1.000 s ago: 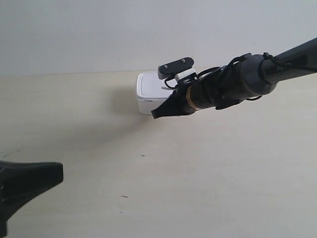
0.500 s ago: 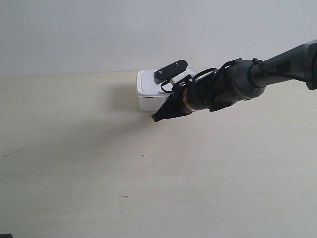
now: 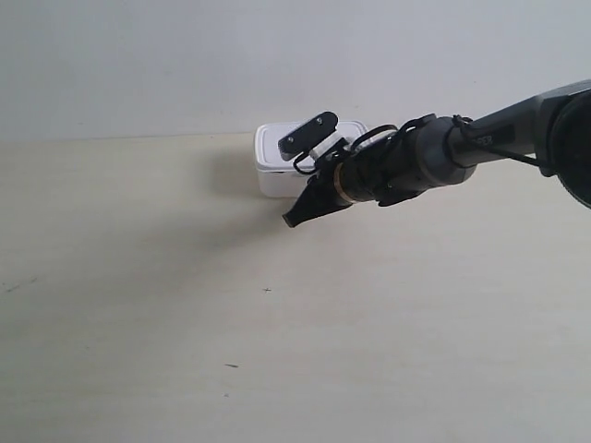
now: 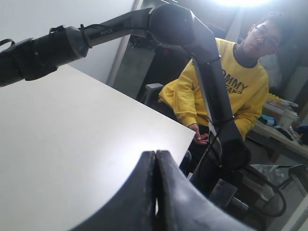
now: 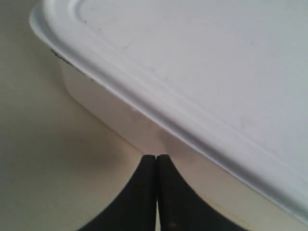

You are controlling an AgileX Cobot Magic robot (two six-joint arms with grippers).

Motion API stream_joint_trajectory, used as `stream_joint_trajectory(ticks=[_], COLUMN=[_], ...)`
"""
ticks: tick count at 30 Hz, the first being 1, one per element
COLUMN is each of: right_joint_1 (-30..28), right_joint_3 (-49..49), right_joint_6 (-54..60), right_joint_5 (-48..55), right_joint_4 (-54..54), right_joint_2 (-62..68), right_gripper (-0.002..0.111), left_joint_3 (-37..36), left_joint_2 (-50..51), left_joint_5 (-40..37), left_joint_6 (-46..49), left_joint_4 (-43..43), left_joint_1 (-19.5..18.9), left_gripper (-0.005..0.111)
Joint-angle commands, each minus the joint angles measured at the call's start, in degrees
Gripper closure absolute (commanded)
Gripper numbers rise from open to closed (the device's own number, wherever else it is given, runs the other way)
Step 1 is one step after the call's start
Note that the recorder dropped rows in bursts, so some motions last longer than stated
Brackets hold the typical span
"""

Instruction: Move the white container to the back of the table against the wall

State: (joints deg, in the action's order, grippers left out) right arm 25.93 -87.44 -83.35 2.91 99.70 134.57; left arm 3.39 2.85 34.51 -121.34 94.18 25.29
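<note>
Jaws pinched together into a blunt pushing wedge, the right gripper (image 5: pixel 156 157) touches the side of the small white lidded plastic container (image 3: pixel 270 159), which sits at the beige wood-look table's (image 3: pixel 185 323) back by the pale wall (image 3: pixel 185 65)

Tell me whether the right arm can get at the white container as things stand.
Likely yes: the right end effector, shut, has its tips right at the white container, at its side wall and seemingly touching it. Nothing shows between them.
</note>
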Motion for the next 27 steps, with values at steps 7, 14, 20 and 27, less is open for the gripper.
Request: stream_joint_trajectory(ticks=[7, 14, 20, 27], right_joint_1=[0.1, 0.1, 0.1, 0.1], right_joint_3=[-3.6, -3.8, -5.5, -8.4], right_joint_6=[6.6, 9.9, 10.4, 10.4], right_joint_5=[0.6, 1.5, 1.9, 1.8], right_joint_4=[0.2, 0.2, 0.2, 0.2], right_joint_2=[0.3, 1.0, 3.2, 5.6], right_gripper=[0.108, 0.108, 0.108, 0.108], left_joint_3=[-1.0, -1.0, -1.0, -1.3], left_joint_2=[-1.4, -1.4, -1.4, -1.4], left_joint_5=[-4.0, -4.7, -4.7, -4.8], left_joint_6=[-0.4, -0.4, -0.4, -0.4], left_joint_4=[-0.5, -0.5, -0.5, -0.5], left_joint_1=[0.0, 0.0, 0.0, 0.0], left_gripper=[0.107, 0.107, 0.107, 0.107])
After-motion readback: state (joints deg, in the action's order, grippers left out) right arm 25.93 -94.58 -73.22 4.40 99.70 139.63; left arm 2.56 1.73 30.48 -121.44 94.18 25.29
